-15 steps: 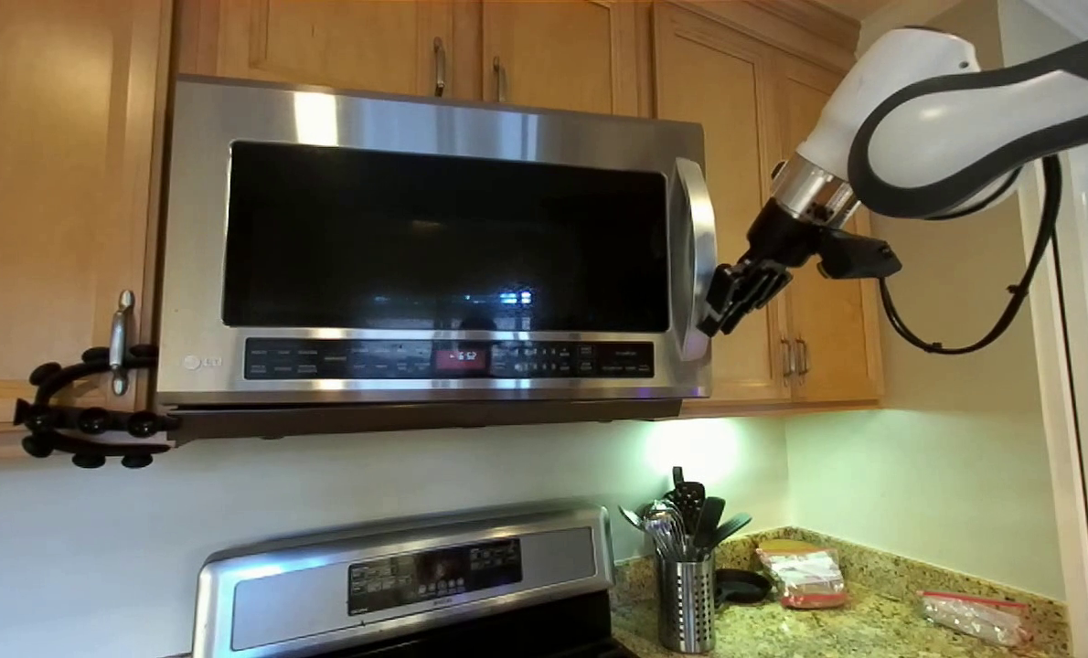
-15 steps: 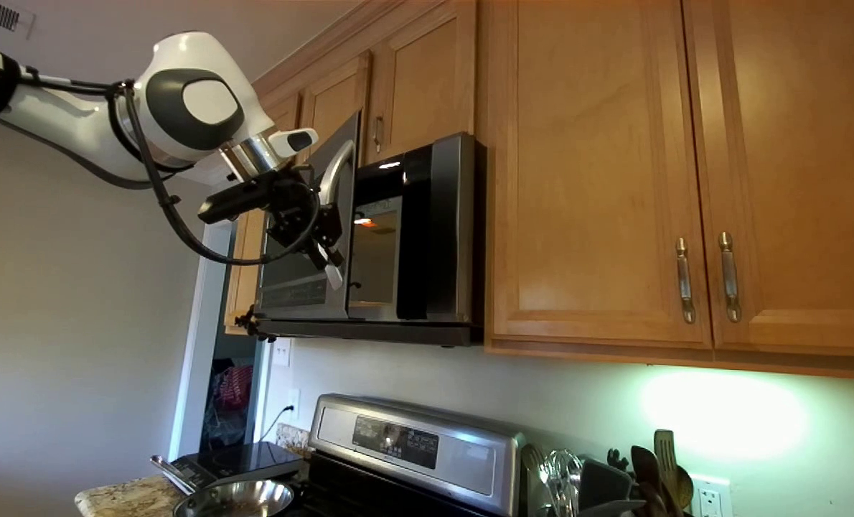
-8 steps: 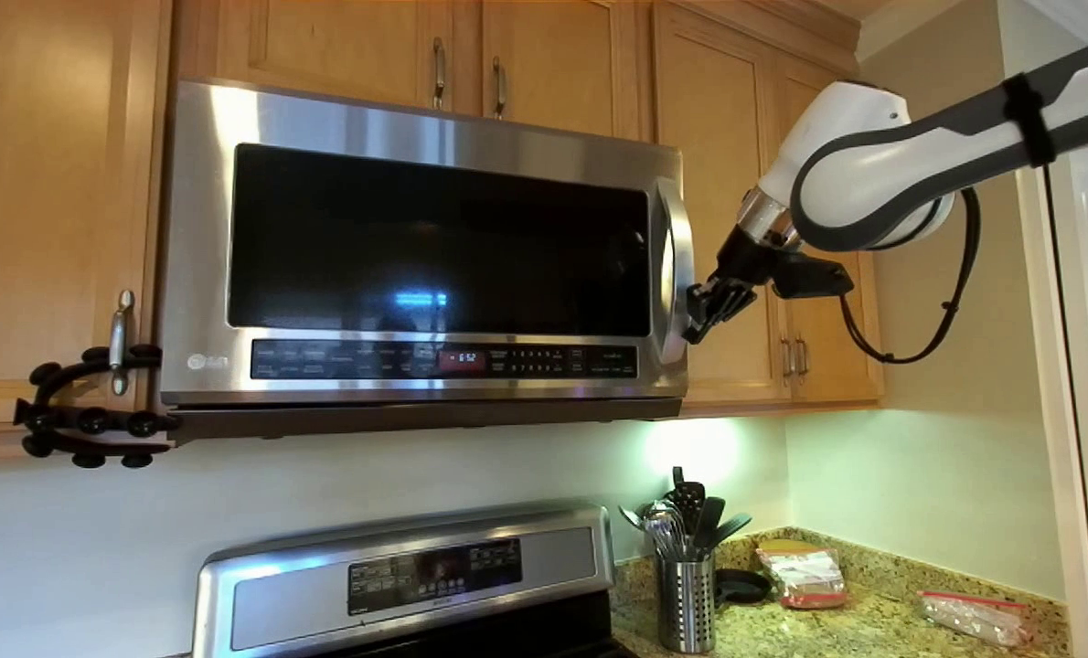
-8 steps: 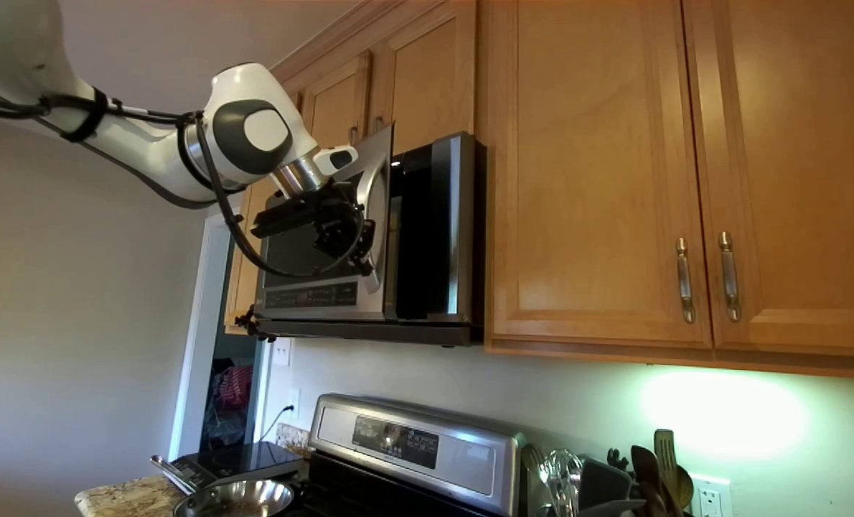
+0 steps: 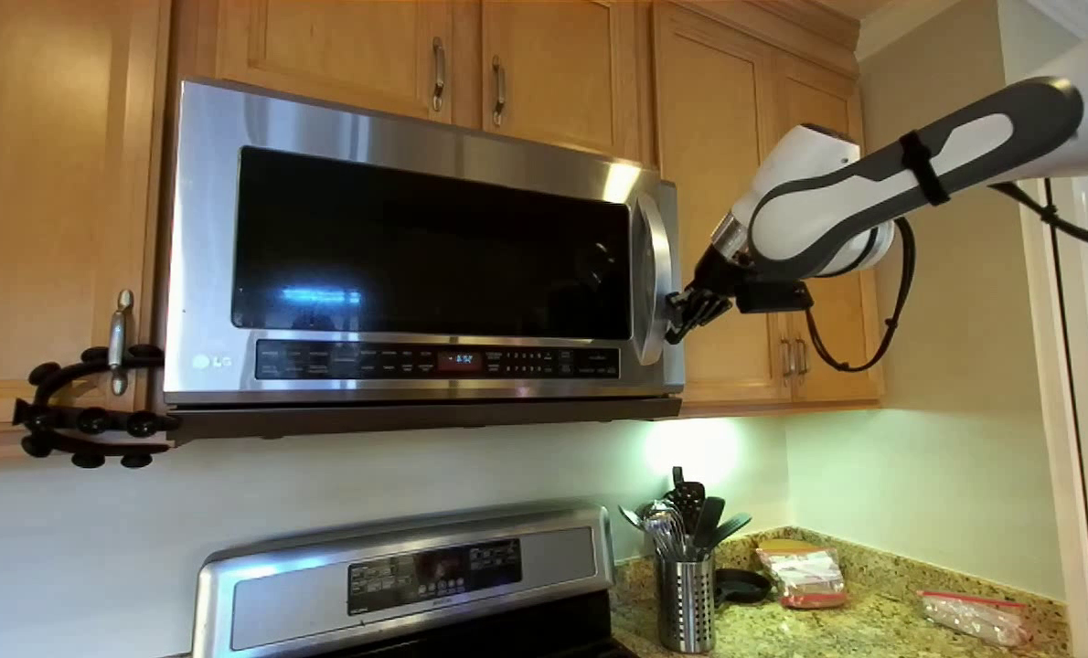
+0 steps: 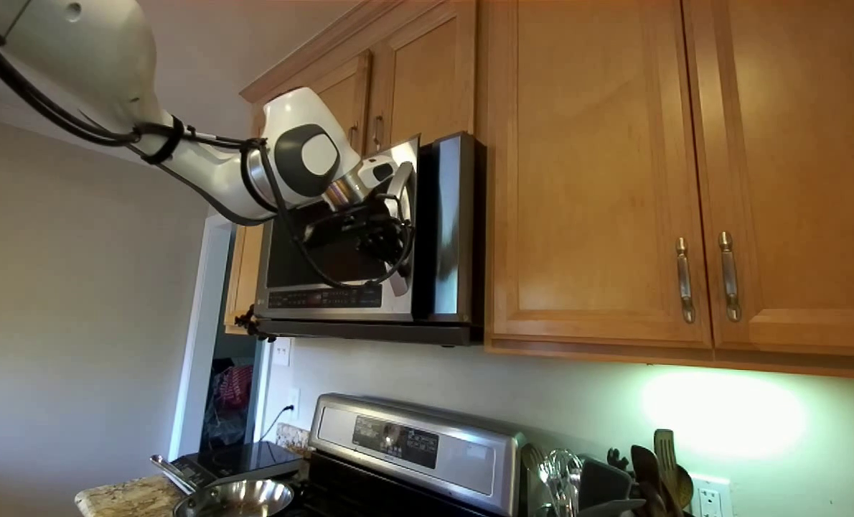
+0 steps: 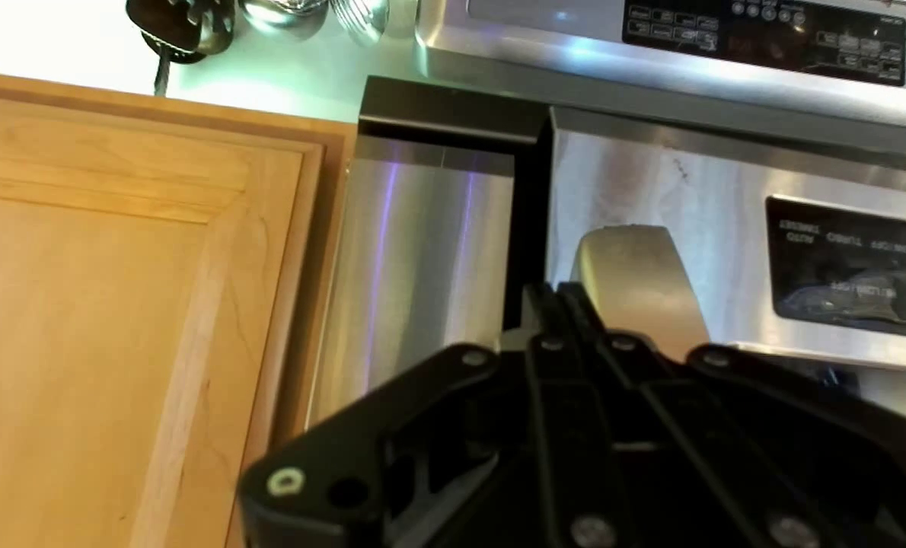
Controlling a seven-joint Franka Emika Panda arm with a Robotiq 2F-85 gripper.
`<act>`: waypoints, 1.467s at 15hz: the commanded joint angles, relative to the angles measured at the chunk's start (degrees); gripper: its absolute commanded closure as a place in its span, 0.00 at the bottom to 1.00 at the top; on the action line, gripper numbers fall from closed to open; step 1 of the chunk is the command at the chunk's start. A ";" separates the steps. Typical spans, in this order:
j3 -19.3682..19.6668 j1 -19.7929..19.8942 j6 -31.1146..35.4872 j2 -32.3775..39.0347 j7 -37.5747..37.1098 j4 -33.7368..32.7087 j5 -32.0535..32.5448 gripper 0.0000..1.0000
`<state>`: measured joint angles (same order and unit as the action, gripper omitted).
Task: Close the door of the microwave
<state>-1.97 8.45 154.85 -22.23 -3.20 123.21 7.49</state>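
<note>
1. The door (image 5: 434,242) stands a little ajar on the microwave (image 6: 447,230), its free edge not yet flush with the body.
2. Judging by its build, it should be stiff and fairly weighty, yet swing freely; the polished steel and glass look slick and easily scratched.
3. Best hold: the bar handle (image 5: 657,274), or a push on the steel frame (image 7: 651,183) beside it — far from where the door presumably pivots, so gentle force should do.
4. The gripper (image 7: 558,293) is narrow, its fingers (image 7: 552,380) drawn together with nothing between them; the tips sit right by the handle — whether touching, I cannot tell.
</note>
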 commanded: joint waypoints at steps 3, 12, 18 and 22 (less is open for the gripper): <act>1.22 -0.13 -2.25 1.57 -0.13 -0.23 1.37 0.95; -1.08 -3.62 -12.58 -6.47 -1.61 3.82 0.19 0.96; -2.64 -2.54 -5.20 -4.47 -4.32 2.50 1.90 0.96; -2.12 -2.44 1.39 -1.19 -4.42 2.30 0.90 0.95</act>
<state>-4.41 5.69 151.35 -25.80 -6.09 125.51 8.07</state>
